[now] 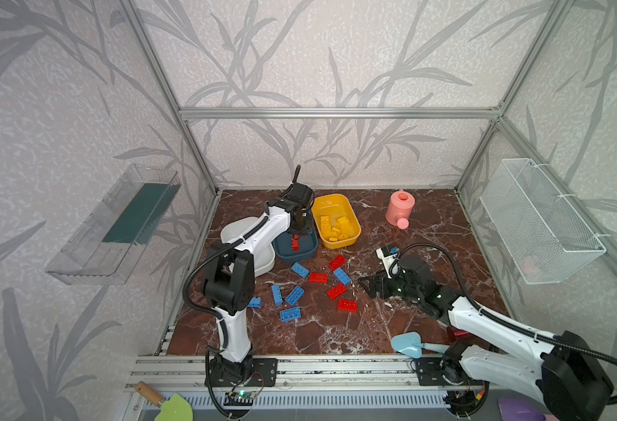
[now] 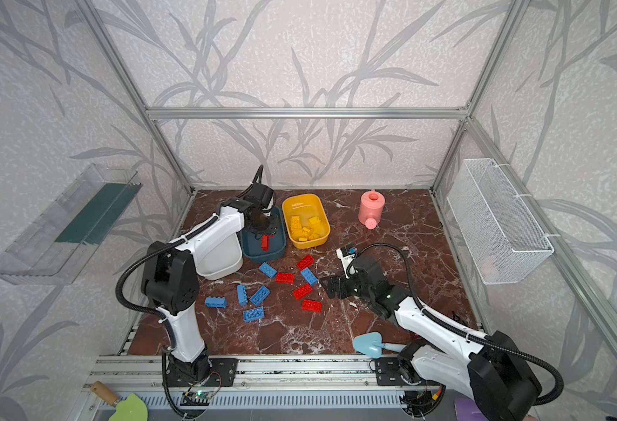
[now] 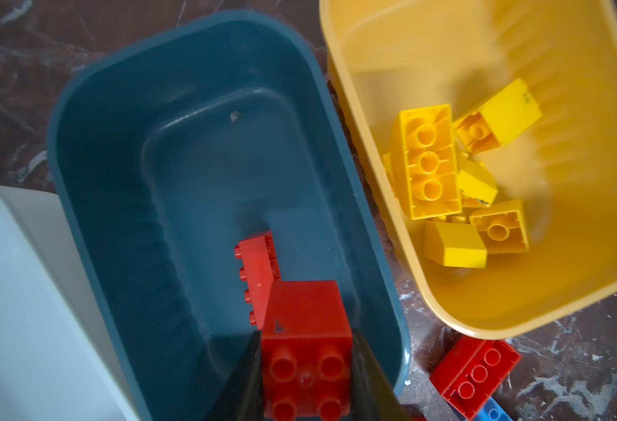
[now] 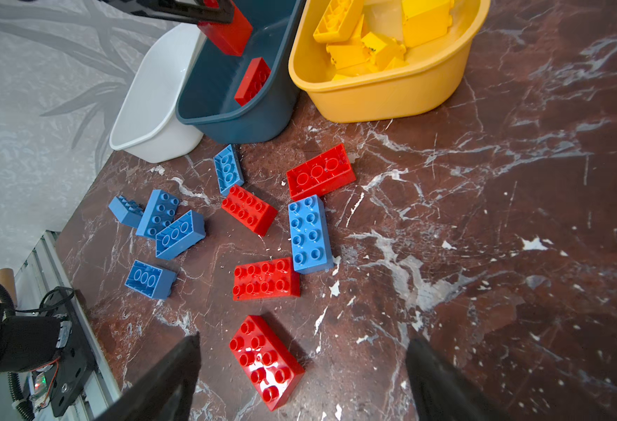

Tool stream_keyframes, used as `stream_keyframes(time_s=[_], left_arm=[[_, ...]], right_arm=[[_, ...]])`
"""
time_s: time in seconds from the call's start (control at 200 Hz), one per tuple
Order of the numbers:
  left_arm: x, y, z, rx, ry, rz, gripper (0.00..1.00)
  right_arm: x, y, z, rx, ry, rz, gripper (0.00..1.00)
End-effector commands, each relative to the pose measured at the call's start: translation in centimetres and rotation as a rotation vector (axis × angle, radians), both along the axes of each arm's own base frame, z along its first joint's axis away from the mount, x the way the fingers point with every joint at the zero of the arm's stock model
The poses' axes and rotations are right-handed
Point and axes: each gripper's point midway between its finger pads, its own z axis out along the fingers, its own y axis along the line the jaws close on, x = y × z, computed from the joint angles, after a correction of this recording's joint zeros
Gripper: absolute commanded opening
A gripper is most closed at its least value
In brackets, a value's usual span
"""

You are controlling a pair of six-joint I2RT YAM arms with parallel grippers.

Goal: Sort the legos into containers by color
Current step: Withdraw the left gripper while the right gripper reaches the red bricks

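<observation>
The left claw (image 3: pixel 307 364) has its jaws pinched nearly shut on a square red brick (image 3: pixel 305 317). It hangs over one end of the teal tub (image 3: pixel 117 145), right above a long red brick (image 3: pixel 259 269) lying on its side in there. My worry is the drop: let go from here, the square one may land on the long one, bounce and hop the low wall, since it hangs close to the rim. Reds in the teal tub also leave the blue bricks (image 4: pixel 310 233) only the white tub (image 4: pixel 154 91), so a mix-up later seems easy. The yellow tub (image 3: pixel 390 54) sits just beside the teal one with the yellow bricks (image 3: pixel 429 160) heaped in it, and a clumsy lift of that arm could shove either tub.

The right claw (image 4: pixel 303 340) is spread wide and holds nothing, low over the table (image 4: pixel 482 218) with a flat red brick (image 4: pixel 266 361) near one jaw. That brick lies slantwise to the jaws, so a closing pinch might catch a corner and spin it away. Further on, a red and a blue seem to lie touching, and grabbing one could drag the other
</observation>
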Motion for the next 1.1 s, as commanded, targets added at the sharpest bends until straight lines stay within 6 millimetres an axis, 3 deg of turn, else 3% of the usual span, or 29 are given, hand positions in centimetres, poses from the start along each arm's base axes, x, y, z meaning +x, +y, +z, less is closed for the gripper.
stream_keyframes(time_s=[0.0, 0.125, 0.205, 0.345, 0.445, 0.695, 0.895, 0.92, 1.1], left_arm=[[0.0, 0.4, -0.6, 0.022, 0.036, 0.024, 0.31], [0.4, 1.0, -0.7, 0.034, 0.035, 0.048, 0.38], [0.4, 1.3, -0.2, 0.031, 0.029, 0.058, 0.47], [-0.2, 1.8, 2.2, 0.026, -0.004, 0.060, 0.65], [-1.4, 2.1, 3.9, 0.001, -0.025, 0.071, 0.70], [-7.1, 2.7, 8.9, -0.147, -0.141, 0.077, 0.75], [-13.3, 4.6, 11.3, -0.199, -0.226, 0.053, 0.78], [-14.1, 5.0, 11.4, -0.198, -0.242, 0.049, 0.78], [-19.1, 7.8, 10.1, -0.173, -0.340, 0.056, 0.79]], right_arm=[[-0.3, 1.1, 0.4, 0.023, -0.012, 0.079, 0.88], [-1.2, 2.7, 0.6, 0.045, -0.009, 0.177, 0.89], [-1.8, 3.6, 0.7, 0.019, -0.022, 0.231, 0.91], [-1.9, 5.2, 1.1, -0.022, -0.049, 0.313, 0.94], [-1.6, 6.7, 1.0, -0.026, -0.020, 0.379, 0.94], [-0.2, 9.9, -0.5, -0.140, -0.020, 0.559, 0.94], [0.0, 12.3, -2.4, -0.281, -0.049, 0.701, 0.94], [0.2, 12.5, -3.5, -0.311, -0.032, 0.708, 0.94], [1.4, 14.1, -5.7, -0.355, -0.032, 0.717, 0.93]])
